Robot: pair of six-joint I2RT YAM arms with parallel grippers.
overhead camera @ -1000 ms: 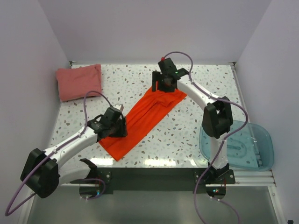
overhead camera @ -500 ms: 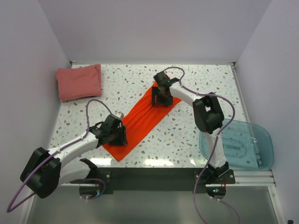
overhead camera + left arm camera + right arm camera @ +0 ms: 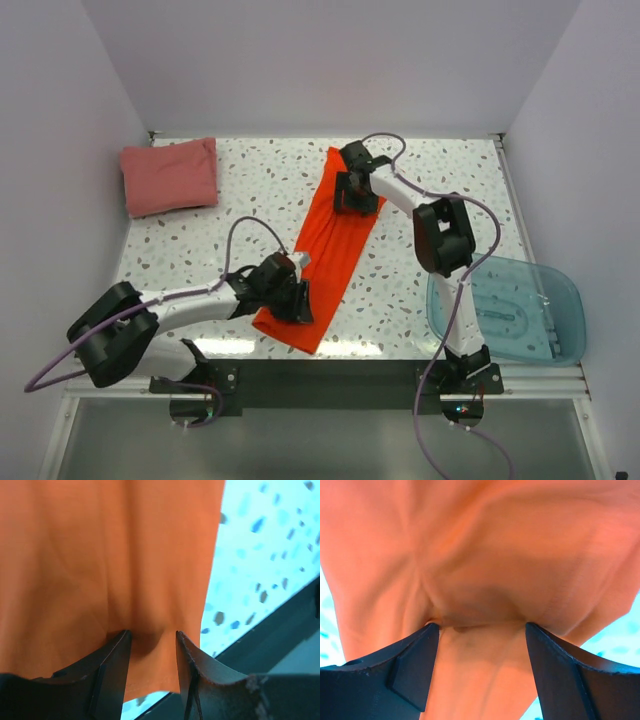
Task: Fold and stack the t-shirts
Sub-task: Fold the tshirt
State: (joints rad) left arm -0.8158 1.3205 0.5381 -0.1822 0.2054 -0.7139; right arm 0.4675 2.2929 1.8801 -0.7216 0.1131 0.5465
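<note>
The orange-red t-shirt lies as a long narrow strip on the worktop, running from far centre to the near edge. The left tool presses on the cloth at the near end. The right tool presses on a gathered fold at the far end, its fingers set wider apart. The pink-red t-shirt sits folded at the far left, well apart. Both tools only press on the cloth, so an uneven pull could slip one end free or twist the strip. The near hem is also close enough to the edge to slide off.
</note>
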